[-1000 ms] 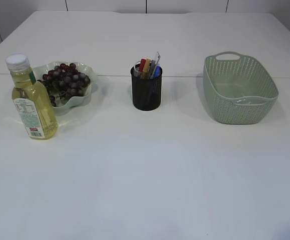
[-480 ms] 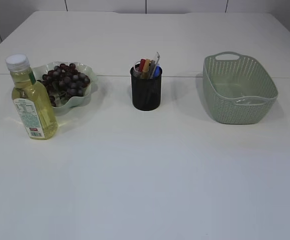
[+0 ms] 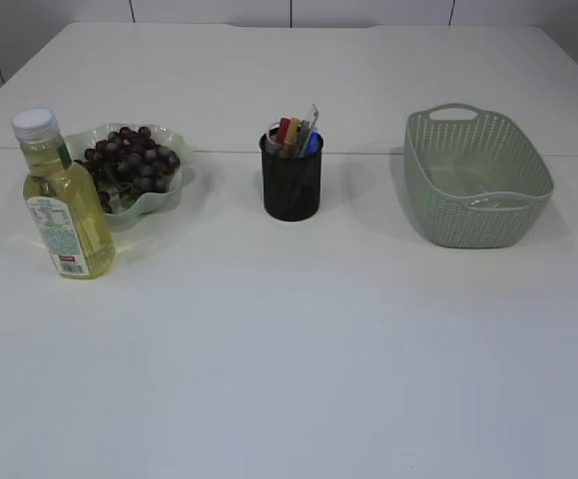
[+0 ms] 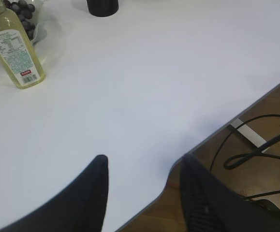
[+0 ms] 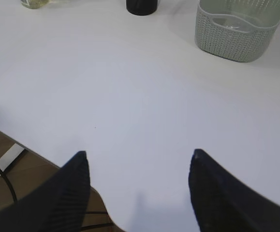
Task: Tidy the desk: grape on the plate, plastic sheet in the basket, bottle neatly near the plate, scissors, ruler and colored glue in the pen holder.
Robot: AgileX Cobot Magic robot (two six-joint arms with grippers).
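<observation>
- Nothing shifted over the last second; tidying looks finished.
- Grapes on plate, far left; bottle just beside.
- Pen holder filled, middle; basket right.
- Left fingers and right fingers parted, empty, near tabletop edge.

On the white table: 1 clear plastic bottle of yellow liquid w/ white cap, 1 pale green wavy-rimmed plate, 1 bunch of dark purple grapes, 1 black mesh pen holder, 1 sage-green woven plastic basket.
</observation>
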